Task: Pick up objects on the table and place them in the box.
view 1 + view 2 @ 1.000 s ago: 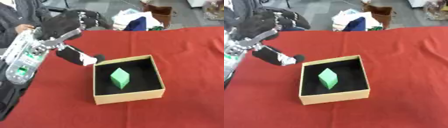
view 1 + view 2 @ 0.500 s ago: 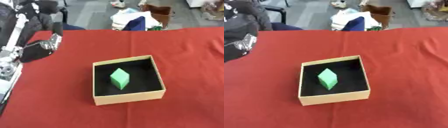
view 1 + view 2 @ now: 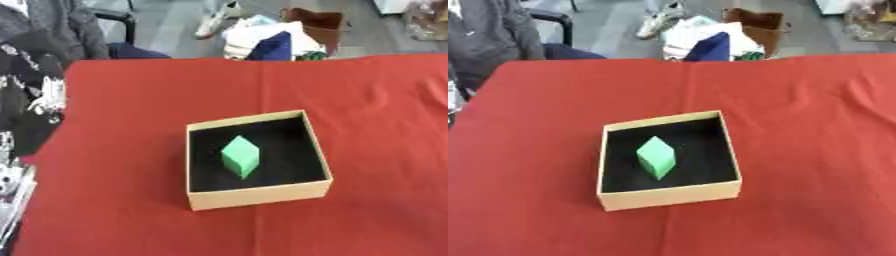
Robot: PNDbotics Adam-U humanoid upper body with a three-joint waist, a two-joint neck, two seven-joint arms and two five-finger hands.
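The box (image 3: 259, 195) is rectangular and shallow, with tan card walls and a black lining, and sits slightly askew near the middle of the red worktop (image 3: 122, 100); inside it, left of centre on the black floor, lies a bright green block (image 3: 241, 156), resting flat on one face, paler on top and darker on its lower faces. At the left edge of the left eye view the robot's black and silver left arm (image 3: 31, 105) shows, blurred; I cannot tell whether its fingers are spread or closed; the right hand shows in neither view.
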